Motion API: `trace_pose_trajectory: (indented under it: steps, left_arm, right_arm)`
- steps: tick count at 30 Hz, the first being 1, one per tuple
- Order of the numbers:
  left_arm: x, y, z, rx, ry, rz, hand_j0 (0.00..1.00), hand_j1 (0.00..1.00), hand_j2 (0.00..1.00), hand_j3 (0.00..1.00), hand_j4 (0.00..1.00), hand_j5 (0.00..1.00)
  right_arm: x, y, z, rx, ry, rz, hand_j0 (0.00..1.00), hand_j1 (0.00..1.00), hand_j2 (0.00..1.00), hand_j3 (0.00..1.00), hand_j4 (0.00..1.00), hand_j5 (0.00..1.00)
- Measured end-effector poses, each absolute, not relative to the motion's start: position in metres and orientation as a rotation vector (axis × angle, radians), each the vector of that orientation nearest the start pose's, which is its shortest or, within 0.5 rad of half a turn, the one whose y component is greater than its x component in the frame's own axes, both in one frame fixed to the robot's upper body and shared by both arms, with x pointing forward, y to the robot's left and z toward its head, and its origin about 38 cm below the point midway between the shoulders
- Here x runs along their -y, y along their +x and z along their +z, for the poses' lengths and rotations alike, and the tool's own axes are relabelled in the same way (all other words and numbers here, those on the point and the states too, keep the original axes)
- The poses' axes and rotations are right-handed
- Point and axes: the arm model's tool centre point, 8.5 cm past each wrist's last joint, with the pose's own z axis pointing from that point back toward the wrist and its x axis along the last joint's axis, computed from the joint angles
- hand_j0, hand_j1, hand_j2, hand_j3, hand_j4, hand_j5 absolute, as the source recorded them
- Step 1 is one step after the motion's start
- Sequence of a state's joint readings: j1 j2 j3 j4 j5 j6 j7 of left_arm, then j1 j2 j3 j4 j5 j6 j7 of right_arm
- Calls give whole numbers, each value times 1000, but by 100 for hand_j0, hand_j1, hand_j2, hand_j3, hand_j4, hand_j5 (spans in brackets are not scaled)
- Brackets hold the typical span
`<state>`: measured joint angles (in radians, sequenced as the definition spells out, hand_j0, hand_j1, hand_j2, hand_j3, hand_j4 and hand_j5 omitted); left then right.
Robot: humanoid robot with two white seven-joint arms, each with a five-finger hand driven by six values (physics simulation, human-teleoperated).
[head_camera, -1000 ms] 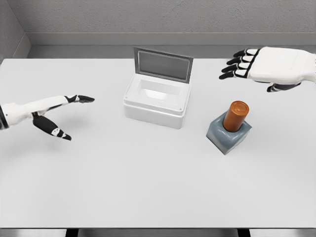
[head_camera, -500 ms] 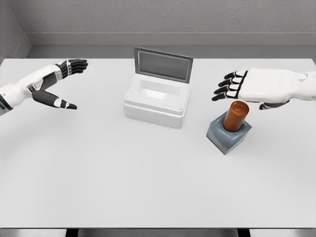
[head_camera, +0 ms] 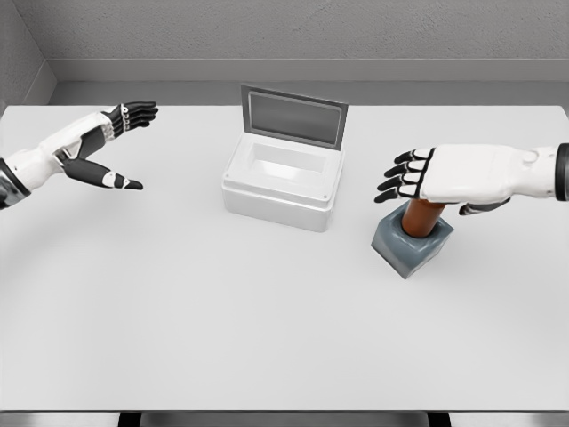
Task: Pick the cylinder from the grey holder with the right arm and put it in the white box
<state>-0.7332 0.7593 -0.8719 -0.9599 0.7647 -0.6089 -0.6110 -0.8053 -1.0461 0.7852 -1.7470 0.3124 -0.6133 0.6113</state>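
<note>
Since the earlier frames the right hand (head_camera: 444, 176) has been lowered from the desk's far right edge until its palm covers the top of the cylinder (head_camera: 420, 218), while the left hand (head_camera: 93, 151) has been raised toward the far left corner. Nearest on the desk (head_camera: 267, 338), toward its right side, the grey holder (head_camera: 411, 245) is seen with the orange-brown cylinder standing upright in its socket, tipped a little; only the lower part of the cylinder is shown below the palm. The right hand's fingers (head_camera: 400, 178) are held spread and extended leftward, and nothing is gripped; whether the palm touches the cylinder's top cannot be told. The thumb is partly hidden behind the hand. Farther back, near the middle of the desk, the white box (head_camera: 283, 182) is found with its lid (head_camera: 293, 116) propped open, its hollow bare, well apart from the holder. The left hand is held open near the far left edge, grasping nothing. The cylinder is judged rigid, smooth and probably light, so some slipping may be expected; it would best be grasped around its exposed side above the holder's rim, with fingers and thumb opposed, and lifted straight out. No brand, label or writing can be read anywhere.
</note>
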Motion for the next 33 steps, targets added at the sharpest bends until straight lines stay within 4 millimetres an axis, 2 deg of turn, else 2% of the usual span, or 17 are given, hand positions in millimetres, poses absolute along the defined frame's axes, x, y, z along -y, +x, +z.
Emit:
trace_pose_trajectory:
  steps: [1, 2, 3, 6, 14, 17, 24, 33]
  left_arm:
    - [-366, 469, 170, 1653, -293, -1005, 100, 100, 100, 100, 100, 100]
    - [-369, 455, 143, 1611, -316, -967, 100, 100, 100, 100, 100, 100]
    - [-371, 444, 128, 1593, -313, -966, 100, 100, 100, 100, 100, 100]
    - [-372, 455, 151, 1668, -264, -971, 100, 100, 100, 100, 100, 100]
    - [-375, 461, 166, 1709, -230, -975, 100, 100, 100, 100, 100, 100]
    - [-373, 468, 181, 1720, -216, -1014, 100, 100, 100, 100, 100, 100]
    - [-376, 464, 172, 1677, -218, -1035, 100, 100, 100, 100, 100, 100]
    - [-386, 468, 176, 1673, -185, -1020, 100, 100, 100, 100, 100, 100]
  right_arm:
    - [283, 386, 280, -1627, 500, -3015, 100, 100, 100, 100, 100, 100]
    - [283, 386, 278, -1624, 493, -3017, 100, 100, 100, 100, 100, 100]
    - [282, 385, 277, -1623, 489, -3019, 100, 100, 100, 100, 100, 100]
    - [281, 385, 275, -1619, 475, -3023, 100, 100, 100, 100, 100, 100]
    - [280, 384, 272, -1617, 461, -3027, 100, 100, 100, 100, 100, 100]
    - [280, 384, 269, -1612, 452, -3033, 100, 100, 100, 100, 100, 100]
    - [281, 388, 265, -1594, 470, -3047, 100, 100, 100, 100, 100, 100]
    - [281, 390, 263, -1572, 486, -3052, 100, 100, 100, 100, 100, 100]
